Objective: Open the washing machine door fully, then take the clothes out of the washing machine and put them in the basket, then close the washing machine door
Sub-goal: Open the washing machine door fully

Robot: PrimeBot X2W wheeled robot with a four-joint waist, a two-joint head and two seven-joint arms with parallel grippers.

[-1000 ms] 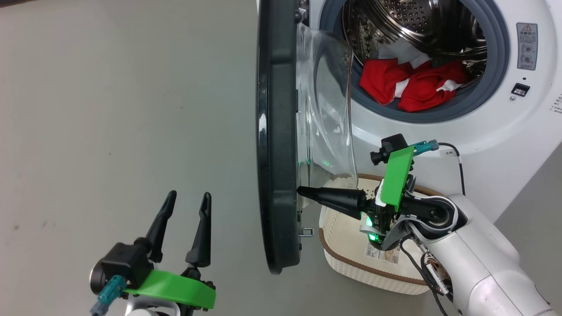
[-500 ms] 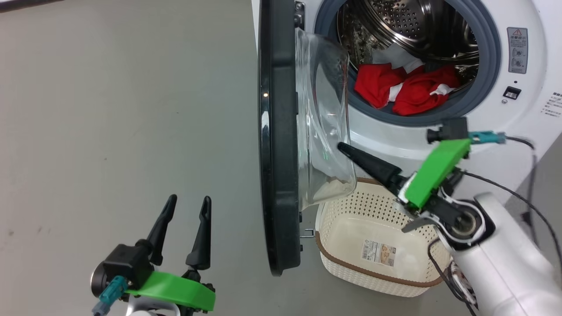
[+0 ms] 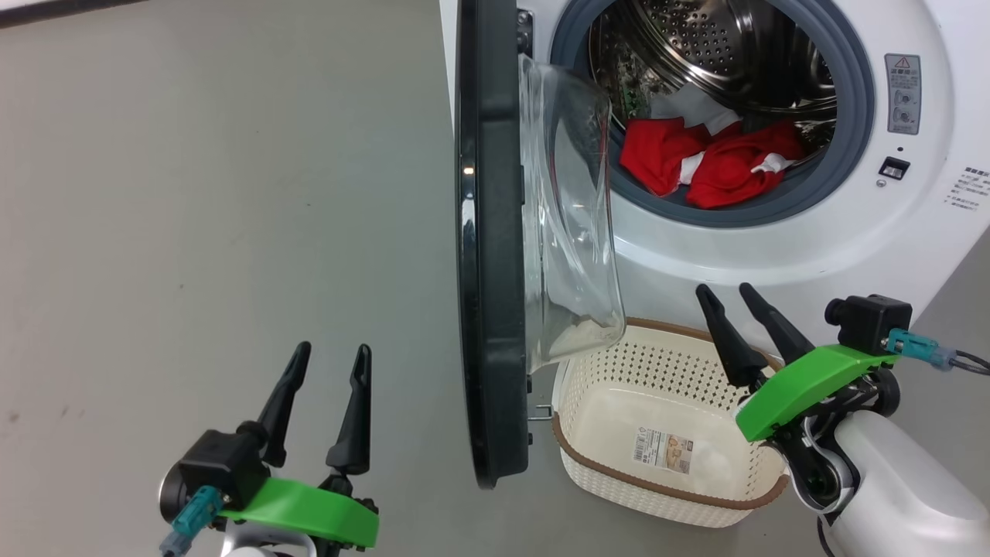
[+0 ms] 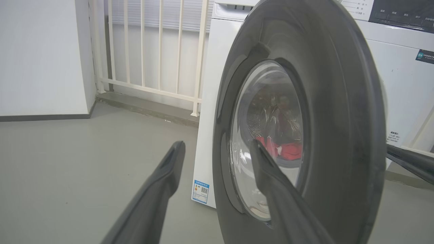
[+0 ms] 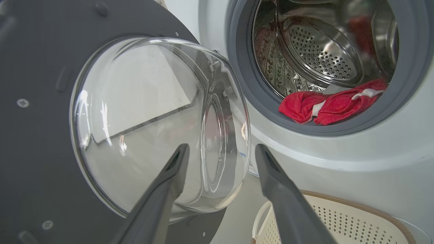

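The door (image 3: pixel 487 232) stands open, edge-on in the head view, its glass bowl bulging toward the washer (image 3: pixel 773 255). The red and white clothes (image 3: pixel 711 162) lie at the front of the steel drum (image 3: pixel 719 46), against the grey gasket. The basket (image 3: pixel 619 487) sits on the floor (image 3: pixel 193 193) under the opening, just beside the door's lower edge. A sticker (image 3: pixel 663 450) lies on its bottom, print too small to read.

The right end effector (image 3: pixel 723 288) hangs over the basket's right rim, fingers wide and holding nothing. The left end effector (image 3: pixel 333 348) is over bare floor left of the door, also wide and holding nothing.

A warning label (image 3: pixel 902 93) with a red triangle sits right of the opening, its text unreadable. The left wrist view shows a blue label (image 4: pixel 201 191) with a QR code low on the washer's side.
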